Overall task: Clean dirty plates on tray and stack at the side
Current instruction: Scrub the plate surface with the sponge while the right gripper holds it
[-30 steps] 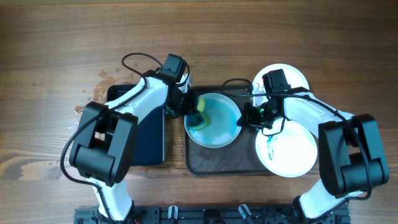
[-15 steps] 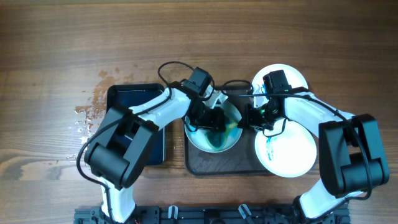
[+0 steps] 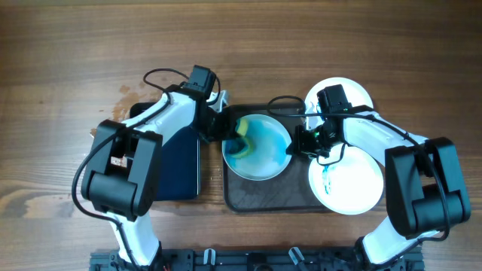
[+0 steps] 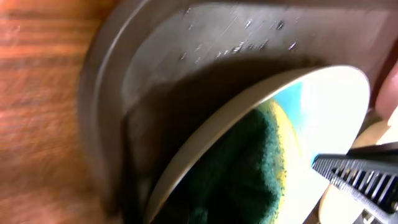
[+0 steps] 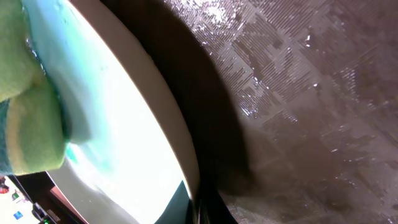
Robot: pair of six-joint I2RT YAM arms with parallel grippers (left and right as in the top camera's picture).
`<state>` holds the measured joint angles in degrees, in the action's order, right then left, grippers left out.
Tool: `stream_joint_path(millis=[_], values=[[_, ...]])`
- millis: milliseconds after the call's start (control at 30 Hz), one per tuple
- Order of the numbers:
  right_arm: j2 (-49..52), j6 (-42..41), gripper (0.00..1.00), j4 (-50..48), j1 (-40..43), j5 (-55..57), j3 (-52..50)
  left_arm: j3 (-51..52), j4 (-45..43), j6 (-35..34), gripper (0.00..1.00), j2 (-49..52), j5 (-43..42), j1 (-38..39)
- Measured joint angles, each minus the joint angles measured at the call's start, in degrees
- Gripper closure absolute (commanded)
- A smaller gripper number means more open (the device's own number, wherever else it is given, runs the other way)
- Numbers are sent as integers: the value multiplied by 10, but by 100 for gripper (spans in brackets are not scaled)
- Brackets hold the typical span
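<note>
With left gripper (image 3: 228, 129), forearm stretched rightward past the black tray (image 3: 177, 169), clamps a green-yellow sponge (image 3: 242, 141) onto the left side of the teal-smeared plate (image 3: 265, 147). With right gripper (image 3: 300, 143), elbow bent back, pinches that plate's right rim. Under it, the brown tray (image 3: 256, 197). Just right, overlapping the tray's edge, a second smeared plate (image 3: 350, 184); beyond, a third plate (image 3: 358, 92).

Wood table (image 3: 75, 45), brown tray (image 3: 263, 199), black tray (image 3: 181, 169) (left)
</note>
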<state>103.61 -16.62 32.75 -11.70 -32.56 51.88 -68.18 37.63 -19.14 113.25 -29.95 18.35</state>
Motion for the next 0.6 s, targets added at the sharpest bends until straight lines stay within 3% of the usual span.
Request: stream_joint_path(millis=[233, 600], values=[[0, 4, 96, 7, 0, 0, 0, -7, 84, 74, 96, -1, 21, 25], [-2, 0, 96, 15, 14, 7, 0, 2, -56, 64, 96, -5, 41, 59]])
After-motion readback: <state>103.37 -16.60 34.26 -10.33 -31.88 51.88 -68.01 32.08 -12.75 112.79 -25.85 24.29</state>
